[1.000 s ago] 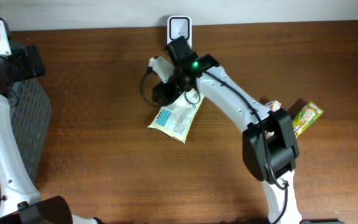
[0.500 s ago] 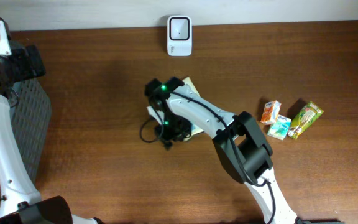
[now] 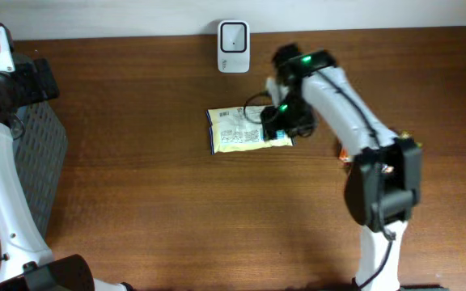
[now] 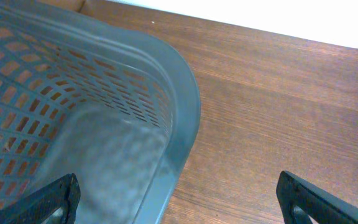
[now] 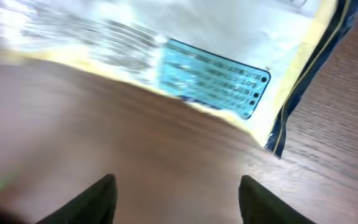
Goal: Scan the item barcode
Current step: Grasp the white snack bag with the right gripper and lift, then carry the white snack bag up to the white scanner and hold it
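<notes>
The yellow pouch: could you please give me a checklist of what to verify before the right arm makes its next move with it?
1. Pouch lies flat on the table: ok.
2. Right gripper is open and empty, with only wood between its fingers: ok.
3. Right gripper is close to the pouch, at its right end: ok.
4. Pouch is presented to the scanner: not ok. It lies on the table apart from it.
5. Barcode can be located on the upper face: cannot tell. The print is blurred.
6. Left gripper is open and out of the way, by the basket: ok.
</notes>
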`<state>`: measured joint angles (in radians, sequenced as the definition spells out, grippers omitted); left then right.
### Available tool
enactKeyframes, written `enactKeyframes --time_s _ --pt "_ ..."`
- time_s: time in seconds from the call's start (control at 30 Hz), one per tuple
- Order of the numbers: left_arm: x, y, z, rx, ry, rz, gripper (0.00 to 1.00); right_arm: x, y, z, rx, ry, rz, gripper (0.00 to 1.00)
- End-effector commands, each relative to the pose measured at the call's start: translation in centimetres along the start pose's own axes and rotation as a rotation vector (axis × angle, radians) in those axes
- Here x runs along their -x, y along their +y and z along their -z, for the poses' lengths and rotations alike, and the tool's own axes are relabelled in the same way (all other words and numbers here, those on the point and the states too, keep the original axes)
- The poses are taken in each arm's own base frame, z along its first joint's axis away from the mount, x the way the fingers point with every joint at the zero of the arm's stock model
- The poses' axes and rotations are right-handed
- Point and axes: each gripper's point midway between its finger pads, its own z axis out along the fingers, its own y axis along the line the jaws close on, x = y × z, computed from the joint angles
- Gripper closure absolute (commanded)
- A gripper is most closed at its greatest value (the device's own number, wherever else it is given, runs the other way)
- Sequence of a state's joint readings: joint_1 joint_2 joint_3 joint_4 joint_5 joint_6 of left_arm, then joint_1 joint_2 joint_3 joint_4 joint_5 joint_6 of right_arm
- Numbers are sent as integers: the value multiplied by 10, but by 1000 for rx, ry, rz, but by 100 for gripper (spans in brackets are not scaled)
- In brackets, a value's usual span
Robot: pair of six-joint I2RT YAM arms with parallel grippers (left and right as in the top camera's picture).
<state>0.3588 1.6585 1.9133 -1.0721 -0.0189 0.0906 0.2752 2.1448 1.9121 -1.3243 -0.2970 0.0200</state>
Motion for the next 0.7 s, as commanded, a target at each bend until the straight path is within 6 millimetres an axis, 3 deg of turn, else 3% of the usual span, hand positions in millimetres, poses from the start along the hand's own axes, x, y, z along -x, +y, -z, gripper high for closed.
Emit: enactKeyframes --time_s 0.0,0.17,0.2,0.33,0.43,0.5,0.57,0.63,0.67 --pt "4 3 9 9 -24 -13 1 24 -24 27 218 -137 -14 24" --pt "4 3 9 9 -24 -13 1 37 -53 -20 452 -112 -47 1" --pt "4 3 9 9 -24 -13 1 38 -55 -29 460 -102 -52 1" --pt "4 3 9 9 -24 -13 1 41 -44 -67 541 -62 -38 1" --pt "4 3 9 9 -23 -13 1 44 -19 -97 631 -27 -42 1" --pt "4 3 9 9 -23 -13 1 44 0 -132 631 33 -81 4" --pt "4 3 9 9 -24 -13 1 43 13 -170 564 88 -151 20" --pt "4 3 9 9 -23 -13 1 43 9 -182 500 101 -198 56" --pt "4 3 9 9 -23 -13 1 45 7 -182 499 92 -198 81"
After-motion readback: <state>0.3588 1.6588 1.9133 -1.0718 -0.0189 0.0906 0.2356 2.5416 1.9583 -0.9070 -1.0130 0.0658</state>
